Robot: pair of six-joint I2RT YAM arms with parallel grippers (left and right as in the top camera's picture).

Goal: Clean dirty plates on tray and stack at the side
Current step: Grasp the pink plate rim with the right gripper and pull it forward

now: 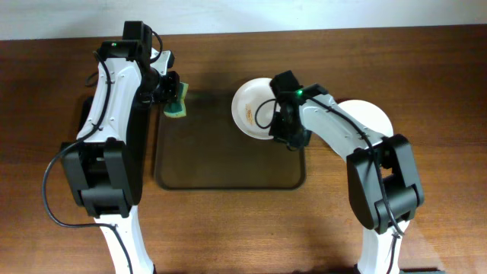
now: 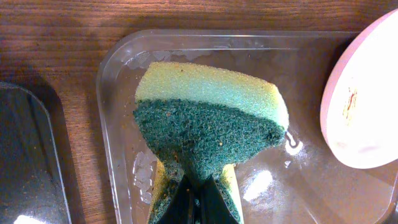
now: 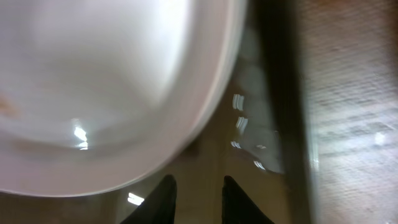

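My left gripper (image 2: pixel 198 205) is shut on a green and yellow sponge (image 2: pixel 208 124) and holds it over the far left corner of the brown tray (image 1: pixel 228 164); the sponge also shows in the overhead view (image 1: pixel 177 100). A white plate (image 1: pixel 255 110) with small orange smears sits at the tray's far right corner and looks tilted in the left wrist view (image 2: pixel 367 99). My right gripper (image 3: pixel 196 199) is open and empty beside that plate's rim (image 3: pixel 124 93), above the tray floor. A second plate (image 1: pixel 373 118) lies on the table right of the tray, partly hidden by the right arm.
A smaller black tray (image 2: pixel 25 155) lies left of the brown tray, mostly under the left arm in the overhead view (image 1: pixel 80 122). The brown tray's right rim (image 3: pixel 286 124) runs close to my right fingers. Bare wooden table surrounds everything.
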